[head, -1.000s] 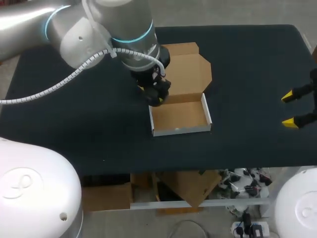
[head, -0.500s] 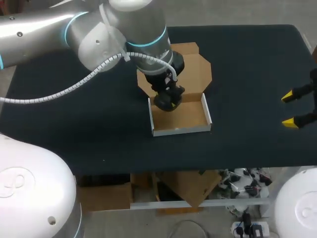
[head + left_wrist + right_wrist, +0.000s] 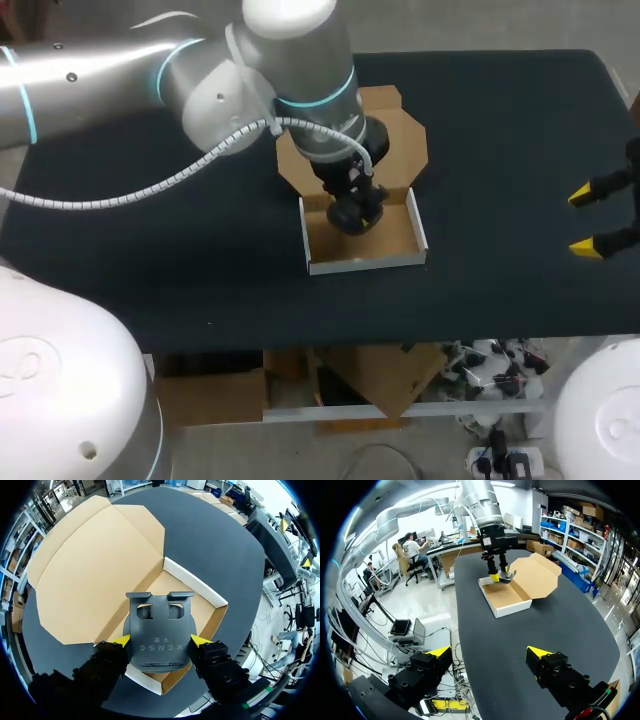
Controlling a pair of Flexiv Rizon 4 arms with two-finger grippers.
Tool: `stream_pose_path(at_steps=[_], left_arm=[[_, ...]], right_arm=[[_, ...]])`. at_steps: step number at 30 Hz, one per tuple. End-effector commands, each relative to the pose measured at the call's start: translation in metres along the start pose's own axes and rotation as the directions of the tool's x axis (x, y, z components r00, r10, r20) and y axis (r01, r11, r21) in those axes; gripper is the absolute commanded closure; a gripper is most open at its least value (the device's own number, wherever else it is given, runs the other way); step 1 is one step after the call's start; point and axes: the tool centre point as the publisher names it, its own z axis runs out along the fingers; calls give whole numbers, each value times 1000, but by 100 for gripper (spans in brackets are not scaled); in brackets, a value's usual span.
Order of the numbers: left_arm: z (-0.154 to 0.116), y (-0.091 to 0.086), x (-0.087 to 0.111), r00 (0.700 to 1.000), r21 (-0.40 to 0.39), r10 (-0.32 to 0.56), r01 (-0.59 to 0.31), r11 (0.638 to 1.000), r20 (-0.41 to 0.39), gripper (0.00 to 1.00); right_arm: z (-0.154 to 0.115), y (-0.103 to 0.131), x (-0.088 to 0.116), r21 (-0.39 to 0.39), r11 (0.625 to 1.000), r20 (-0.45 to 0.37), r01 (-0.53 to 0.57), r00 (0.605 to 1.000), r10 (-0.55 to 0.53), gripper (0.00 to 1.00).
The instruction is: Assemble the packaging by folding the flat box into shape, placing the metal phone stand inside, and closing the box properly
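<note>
My left gripper (image 3: 160, 640) is clamped on the phone stand (image 3: 160, 627). One yellow tip presses against each side edge of the dark grey metal plate, so the fingers stand fairly wide apart. The stand's end with the two cut-outs points away from me.

In the left wrist view the stand hangs over the open tray of the box (image 3: 200, 587), which has white walls and a brown cardboard floor. I cannot tell whether the stand touches that floor. In the head view the gripper is over the tray's far part, close to the fold where the lid (image 3: 400, 150) joins. The lid lies open and flat on the table (image 3: 500, 130), beyond the tray.

My right gripper (image 3: 582, 221) is near the table's right edge, well apart from the box. Its two yellow tips are spread wide and hold nothing. From its own wrist view the box lies far ahead of it across the dark table, with my left arm over it.
</note>
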Motion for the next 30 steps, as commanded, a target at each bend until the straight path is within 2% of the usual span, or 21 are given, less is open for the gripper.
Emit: stream_pose_path(at_steps=[1, 17, 23, 24, 25, 26, 27, 28, 30], left_arm=[[14, -3, 3, 1000, -7, 6, -6, 1000, -4, 100], [41, -7, 5, 1000, -21, 9, -9, 1000, -1, 98], [46, -8, 1, 1000, -26, -3, 3, 1000, 8, 55], [47, -8, 0, 1000, -25, -4, 4, 1000, 9, 53], [49, -8, 0, 1000, -26, -6, 6, 1000, 11, 44], [50, -8, 0, 1000, -27, -7, 8, 1000, 14, 20], [51, -9, 0, 1000, -28, -8, 9, 1000, 16, 4], [51, -9, -1, 1000, -29, -9, 10, 1000, 17, 0], [51, -9, -1, 1000, -29, -12, 12, 1000, 19, 0]], right_arm=[[0, -1, 1, -2, 1000, 2, 1, 1000, -1, 0], [0, -1, 1, -2, 1000, 2, 1, 1000, -1, 0], [0, -1, 1, -2, 1000, 2, 1, 1000, -1, 0], [0, -1, 1, -2, 1000, 2, 1, 1000, -1, 0], [0, -1, 1, -2, 1000, 2, 1, 1000, -1, 0], [0, -1, 1, -2, 1000, 2, 1, 1000, -1, 0], [0, -1, 1, -2, 1000, 2, 1, 1000, -1, 0], [0, -1, 1, -2, 1000, 2, 1, 1000, -1, 0], [0, -1, 1, -2, 1000, 2, 1, 1000, -1, 0]])
